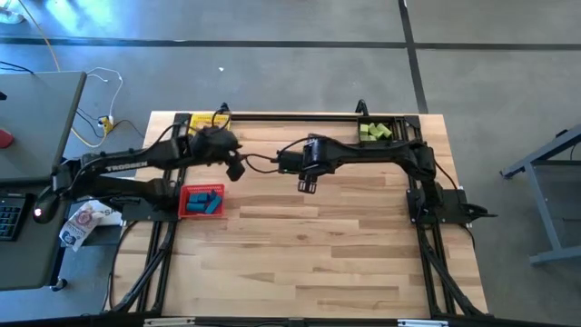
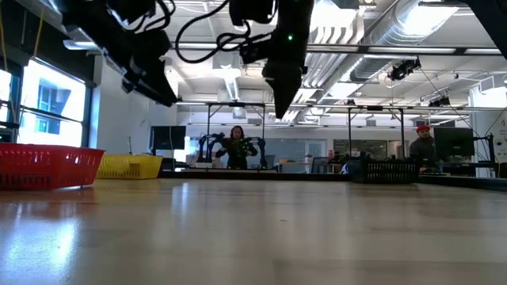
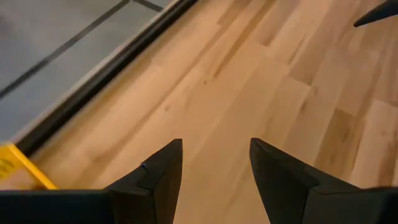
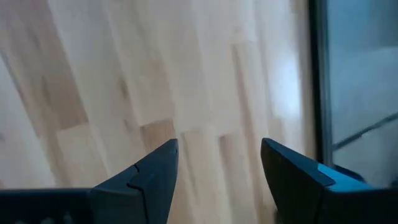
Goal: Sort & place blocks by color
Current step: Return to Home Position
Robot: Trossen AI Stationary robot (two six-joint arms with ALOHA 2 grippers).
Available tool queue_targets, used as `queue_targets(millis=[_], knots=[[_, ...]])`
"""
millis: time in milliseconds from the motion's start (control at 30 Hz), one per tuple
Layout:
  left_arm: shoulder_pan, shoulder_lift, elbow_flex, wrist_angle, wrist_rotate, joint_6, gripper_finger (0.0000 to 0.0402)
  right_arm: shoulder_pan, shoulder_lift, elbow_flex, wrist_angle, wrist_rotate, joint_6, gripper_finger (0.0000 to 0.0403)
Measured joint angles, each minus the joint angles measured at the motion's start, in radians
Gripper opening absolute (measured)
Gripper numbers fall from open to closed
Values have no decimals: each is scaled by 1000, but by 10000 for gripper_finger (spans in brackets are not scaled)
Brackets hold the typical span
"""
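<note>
Now left gripper [image 1: 238,169] and right gripper [image 1: 306,185] hanging spread, empty, over table [image 1: 318,263]; you're seeing blue blocks [image 1: 205,199] lying in red bin [image 1: 184,202] near left gripper; green blocks [image 1: 373,133] in black bin [image 1: 392,123], well apart.

The pale wooden plank table [image 1: 309,263] is smooth, with a soft satin sheen that mirrors the room's light, and its grain and joints show plainly. On the table, the red lattice-walled bin [image 2: 47,166] looks like plastic, and the small blue blocks [image 1: 207,202] inside it show an even, matt colour. Above the table, the dark fingers of the left gripper [image 3: 216,146] and the right gripper [image 4: 219,149] look like smooth, matt moulded plastic.
</note>
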Motion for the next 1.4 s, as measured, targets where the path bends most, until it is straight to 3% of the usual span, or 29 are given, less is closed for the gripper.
queue_targets(millis=[200,367,533,733,1067,1400], knots=[[-53,-111,-134,41,-1,-105,172,-17,0,-102,136,-156,-32,216],[-134,-215,-225,75,-1,-145,172,-26,-13,-174,187,-170,15,216],[-224,-324,-304,107,0,-178,172,-24,-123,-336,293,-202,97,216],[-334,-443,-389,187,0,-195,172,-25,-341,-638,581,-320,121,216],[-495,-634,-426,212,0,-145,172,-25,-791,-1051,854,-343,168,216],[-578,-835,-426,199,-1,-35,172,-25,-1292,-1421,1161,-402,165,216]])
